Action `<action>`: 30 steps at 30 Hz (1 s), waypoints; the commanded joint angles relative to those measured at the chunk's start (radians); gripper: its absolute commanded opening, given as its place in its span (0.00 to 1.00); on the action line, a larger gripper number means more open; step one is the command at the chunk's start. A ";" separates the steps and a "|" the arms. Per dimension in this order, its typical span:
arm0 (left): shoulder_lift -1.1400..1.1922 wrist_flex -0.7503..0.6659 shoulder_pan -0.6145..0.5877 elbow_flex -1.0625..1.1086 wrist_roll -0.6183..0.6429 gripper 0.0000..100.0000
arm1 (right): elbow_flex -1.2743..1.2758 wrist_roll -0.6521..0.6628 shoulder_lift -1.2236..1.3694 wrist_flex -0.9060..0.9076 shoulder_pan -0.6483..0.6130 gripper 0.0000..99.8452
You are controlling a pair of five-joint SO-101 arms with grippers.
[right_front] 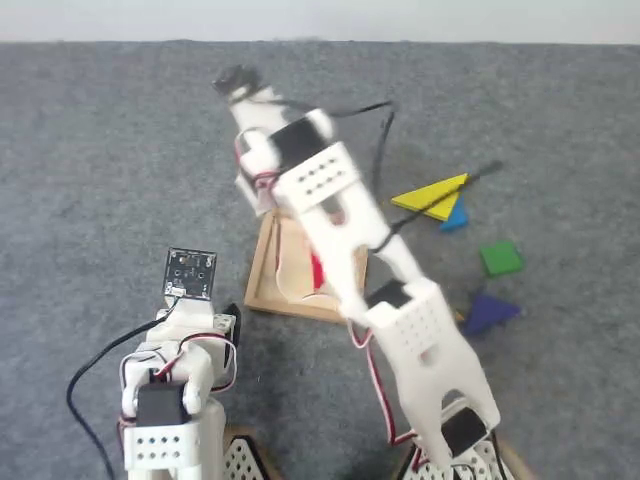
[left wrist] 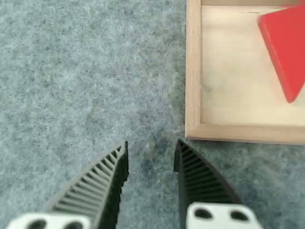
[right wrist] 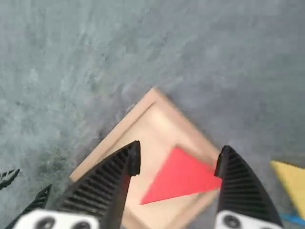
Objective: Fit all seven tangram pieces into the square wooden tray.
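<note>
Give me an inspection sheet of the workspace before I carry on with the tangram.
Surface: grey carpet.
Job's things: wooden tray holds a red piece; yellow triangle, blue triangle, green square and purple triangle lie outside it.
Clutter: nothing seen.
Grippers: left gripper open over carpet by the tray's corner; right gripper open above the red piece.
Cables: black cables trail from both arms.
Surroundings: pale wall behind.

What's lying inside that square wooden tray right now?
One red triangular piece lies flat on the floor of the square wooden tray. From the high view, the white right arm covers much of the tray, so part of its inside is hidden.
</note>
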 commanded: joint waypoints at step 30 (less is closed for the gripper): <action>-0.028 0.009 0.002 -0.008 -0.006 0.15 | 1.387 0.069 -0.760 -0.826 0.042 0.11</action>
